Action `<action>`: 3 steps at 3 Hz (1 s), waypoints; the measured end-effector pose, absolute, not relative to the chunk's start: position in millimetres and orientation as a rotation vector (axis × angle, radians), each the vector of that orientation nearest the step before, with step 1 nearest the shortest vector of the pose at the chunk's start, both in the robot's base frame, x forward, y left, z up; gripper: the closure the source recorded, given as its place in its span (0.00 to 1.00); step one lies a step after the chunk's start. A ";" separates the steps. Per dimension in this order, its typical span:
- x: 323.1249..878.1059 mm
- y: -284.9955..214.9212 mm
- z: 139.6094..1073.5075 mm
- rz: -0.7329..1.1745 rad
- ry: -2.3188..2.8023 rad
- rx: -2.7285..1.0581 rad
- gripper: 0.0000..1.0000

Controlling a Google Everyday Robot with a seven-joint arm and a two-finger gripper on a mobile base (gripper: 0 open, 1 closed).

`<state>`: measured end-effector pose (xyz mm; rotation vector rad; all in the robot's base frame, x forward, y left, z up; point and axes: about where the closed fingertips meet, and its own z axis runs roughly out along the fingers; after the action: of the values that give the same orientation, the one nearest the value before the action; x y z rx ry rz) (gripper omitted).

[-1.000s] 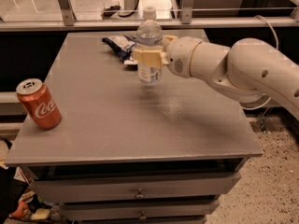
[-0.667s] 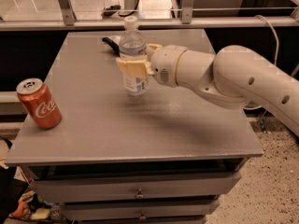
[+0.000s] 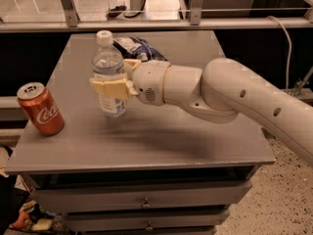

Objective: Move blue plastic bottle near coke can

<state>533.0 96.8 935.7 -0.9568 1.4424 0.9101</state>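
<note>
Standing upright, the blue plastic bottle [image 3: 106, 62] has its long axis vertical and its white cap on top. You see it over the left middle of the counter [image 3: 171, 136], apart from the coke can [image 3: 40, 109], which stands by the left edge. Your claw [image 3: 105, 78] reaches in from the right and is clamped on the bottle's middle. The bottle's pale label shows no print you can read. White script on the red can reads "Coc". A dark snack bag [image 3: 142, 45] lies behind the bottle.
</note>
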 end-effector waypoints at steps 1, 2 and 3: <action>512.0 124.2 930.5 0.996 1.368 -1.025 1.00; 501.7 138.9 924.3 1.033 1.348 -1.068 1.00; 494.4 150.9 907.4 1.013 1.393 -1.112 1.00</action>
<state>494.4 150.9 907.4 -1.1118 1.3929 1.0130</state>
